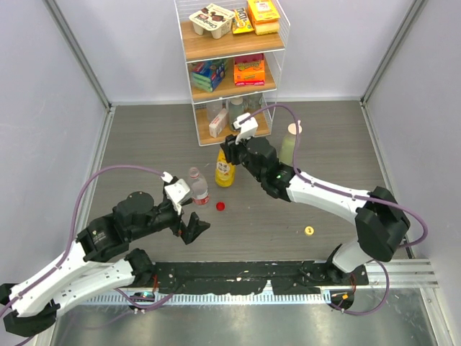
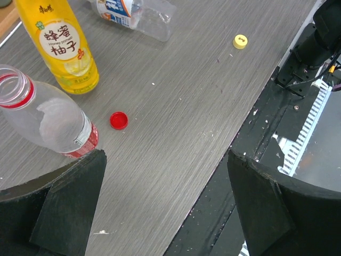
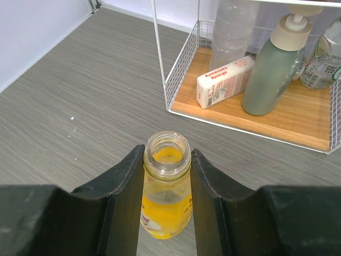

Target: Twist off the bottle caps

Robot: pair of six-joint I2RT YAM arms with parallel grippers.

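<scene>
Nearest the lens, we see the left gripper (image 2: 165, 176) with its fingers spread wide and nothing between them, hovering over the table (image 2: 202, 96).

At its 10 o'clock stands the red-label bottle (image 2: 50, 120), mouth bare. Its red cap (image 2: 119, 120) lies loose at the bottle's 4 o'clock in the overhead view. At the bottle's 2 o'clock stands the juice bottle (image 3: 166, 186), also uncapped, with the right gripper (image 3: 166, 176) clamped on its neck just under the rim. The yellow cap (image 2: 240, 41) rests well apart, at 4 o'clock from the juice bottle.

Both standing bottles are upright: long axis vertical, mouth to the ceiling. The blue-and-white-label bottle (image 2: 133, 10) lies on its side, its axis running roughly 10 to 4 o'clock in the left wrist view. Its neck is out of frame, so we cannot tell whether a cap is on.

We judge the step in hand to be letting go of the juice bottle. It is open and not full to the top, so the fingers should part evenly and lift straight up without nudging the neck sideways. The lying bottle looks to come next, and should be stood upright before any twisting.
</scene>
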